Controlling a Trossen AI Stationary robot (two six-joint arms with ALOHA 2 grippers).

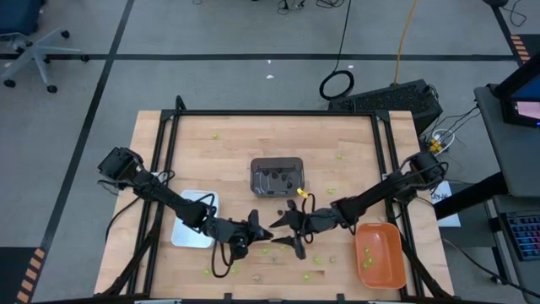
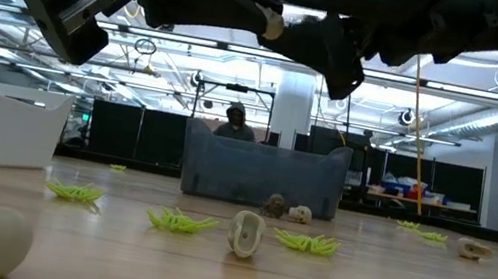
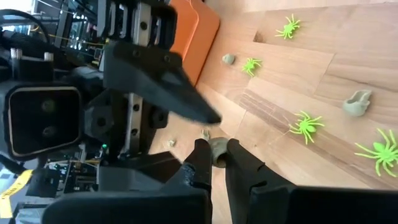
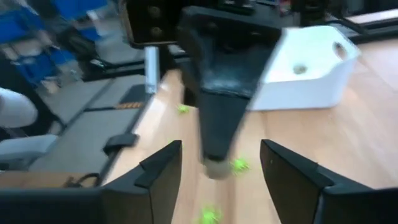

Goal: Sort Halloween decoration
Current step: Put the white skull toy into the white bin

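You are pinching a tan skull (image 3: 217,149) in the left gripper (image 3: 214,163) near the table's (image 1: 228,143) front edge, the right gripper (image 4: 217,163) gaping apart; it is looking light, hard, slippery, so keep holding its middle.

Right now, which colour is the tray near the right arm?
Orange; the tray shows best in the high view.

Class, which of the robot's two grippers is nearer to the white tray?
Left. The left gripper sits just beside the white tray, toward the table's middle; the right gripper is farther along, beyond the left one.
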